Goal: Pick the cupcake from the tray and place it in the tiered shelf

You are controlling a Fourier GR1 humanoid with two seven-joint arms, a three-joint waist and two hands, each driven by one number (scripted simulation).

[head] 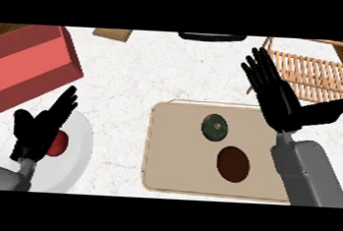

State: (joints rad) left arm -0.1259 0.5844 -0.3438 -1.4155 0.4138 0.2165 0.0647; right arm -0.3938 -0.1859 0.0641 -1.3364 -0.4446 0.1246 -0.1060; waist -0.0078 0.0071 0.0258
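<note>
Right hand: fingers straight and spread, holding nothing, above the tray's right edge, tips near the wooden shelf. Left hand: also flat and empty, over a white plate. Cupcake sits on the tray, left of the right hand, with a brown oval near it.

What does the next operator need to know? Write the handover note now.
Left hand: open, resting over the round white plate with a red item, view's left.
Right hand: open, empty, over the flat beige rectangular tray's far right corner, near the slatted wooden tiered shelf.
Round green-topped cupcake: on the tray beside a dark brown oval item, untouched.
Done: nothing.
Left: grasp cupcake, place it in shelf.
</note>
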